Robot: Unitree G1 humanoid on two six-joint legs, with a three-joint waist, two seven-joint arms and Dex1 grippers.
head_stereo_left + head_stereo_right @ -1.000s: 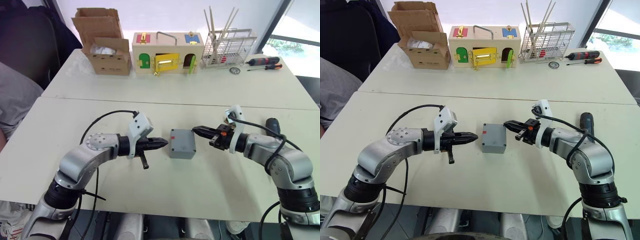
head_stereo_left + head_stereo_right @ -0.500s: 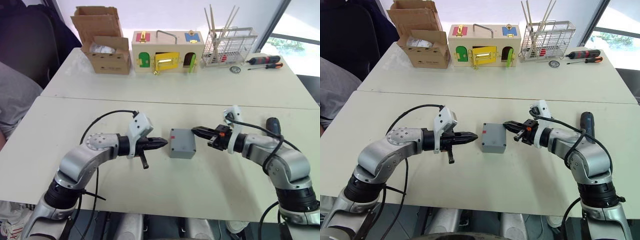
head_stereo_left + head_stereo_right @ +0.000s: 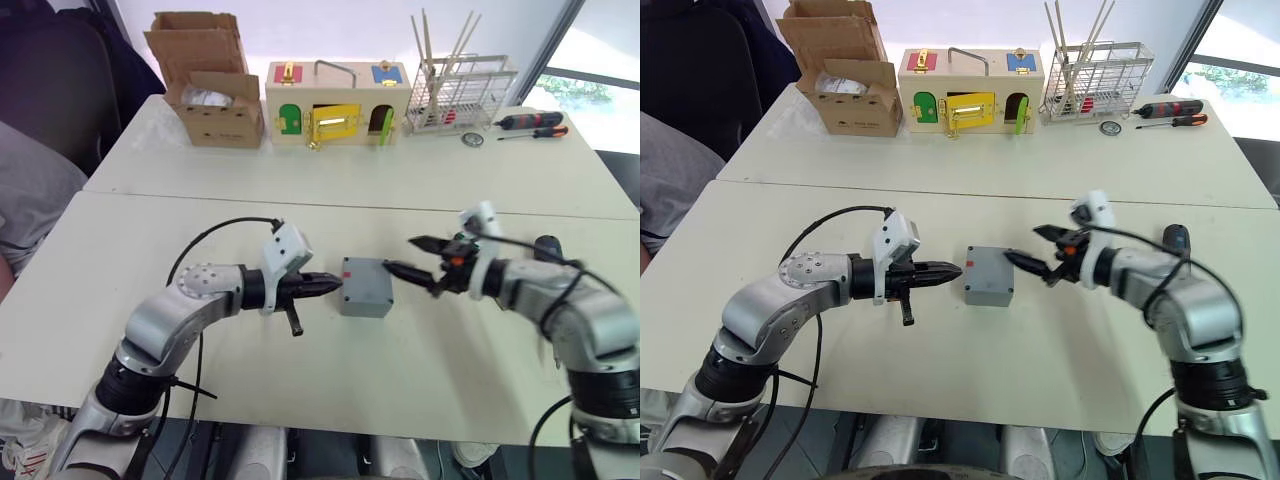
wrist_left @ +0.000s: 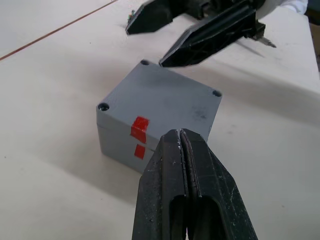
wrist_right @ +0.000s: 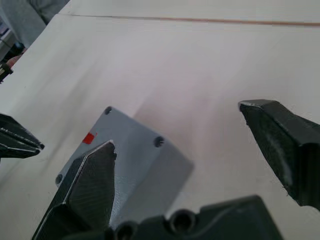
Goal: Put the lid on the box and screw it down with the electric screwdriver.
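The grey box (image 3: 365,287) stands in the middle of the near table with the lid (image 4: 165,97) sitting on top; red marks on lid and box line up on the side facing my left arm. My left gripper (image 3: 335,284) is shut and empty, its tip at that marked side. From the other side my right gripper (image 3: 400,253) is open, its lower finger (image 5: 90,190) just over the lid's far edge and the upper finger clear above it. The black electric screwdriver (image 3: 1173,237) lies on the table behind my right forearm.
On the far table stand a brown cardboard box (image 3: 210,95), a wooden box with coloured doors (image 3: 335,105) and a wire rack (image 3: 460,95), with red-and-black hand screwdrivers (image 3: 530,122) at its right. A person (image 3: 30,200) sits at the left edge.
My right gripper has gone from shut to wide open beside the box, and that arm has shifted a little. The left gripper's tip has edged closer to the box.
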